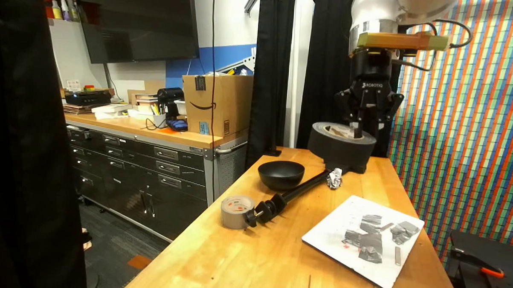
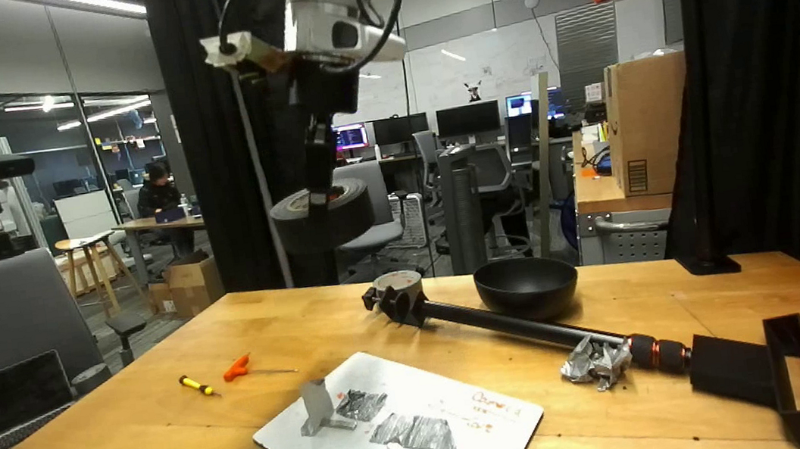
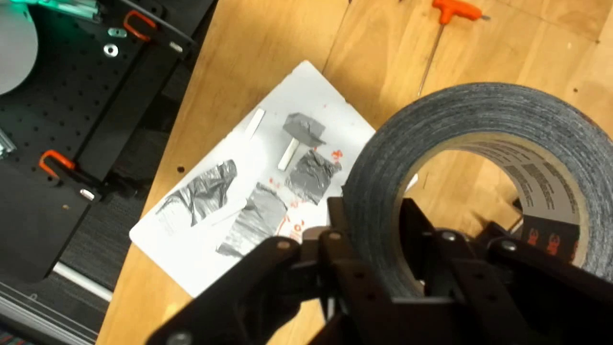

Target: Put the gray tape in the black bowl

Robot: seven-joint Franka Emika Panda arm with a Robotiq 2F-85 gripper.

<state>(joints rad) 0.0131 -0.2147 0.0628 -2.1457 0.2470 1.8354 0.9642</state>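
The gripper (image 3: 373,213) is pinching the wall of the gray tape (image 1: 340,150), with one finger inside the centre hole and the other on the outer side, as the wrist view shows it; the roll hangs slightly tilted in the air above the wooden table (image 1: 235,262) and is apart from the black bowl (image 2: 528,293), which stands upright on this table. Just beside the bowl there lies a long black tool (image 2: 520,328), but whether they touch, I cannot tell. At one end of this tool is the tan tape roll (image 1: 232,220), and near its shaft lies a crumpled silvery piece (image 2: 592,362). The white board (image 1: 330,236) carries several silvery scraps (image 2: 411,430), and on the table there lie also an orange-handled tool (image 2: 238,366) and a yellow screwdriver (image 2: 195,384), both visible in an exterior view
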